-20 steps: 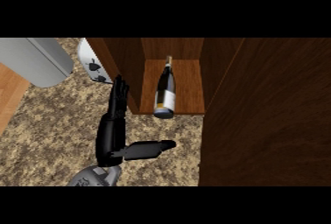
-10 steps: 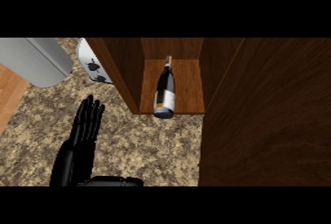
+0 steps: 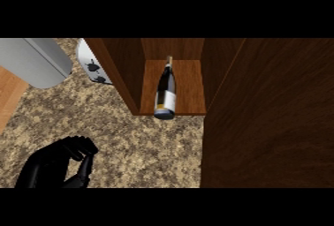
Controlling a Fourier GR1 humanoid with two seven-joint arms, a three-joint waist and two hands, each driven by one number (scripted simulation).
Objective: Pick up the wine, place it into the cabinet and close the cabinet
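Note:
A dark wine bottle [image 3: 165, 90] with a pale label lies on its side on the cabinet's wooden shelf [image 3: 190, 84], neck pointing to the back, base at the shelf's front edge. The cabinet stands open: a wide brown door panel [image 3: 267, 119] fills the right of the view, and a narrower wooden panel [image 3: 117, 70] borders the shelf on the left. My left hand [image 3: 62, 161] is low at the left over the counter, fingers curled, holding nothing, well apart from the bottle. The right hand does not show.
A speckled stone counter [image 3: 150, 145] spreads below the cabinet. A grey rounded appliance [image 3: 36, 59] sits at the top left, with a white object bearing dark knobs [image 3: 91, 68] beside it. A strip of light wood [image 3: 9, 97] runs along the left edge.
My left hand has drawn back from beside the cabinet's left panel, down to the lower left, and its straight fingers have curled. The bottle has not moved.

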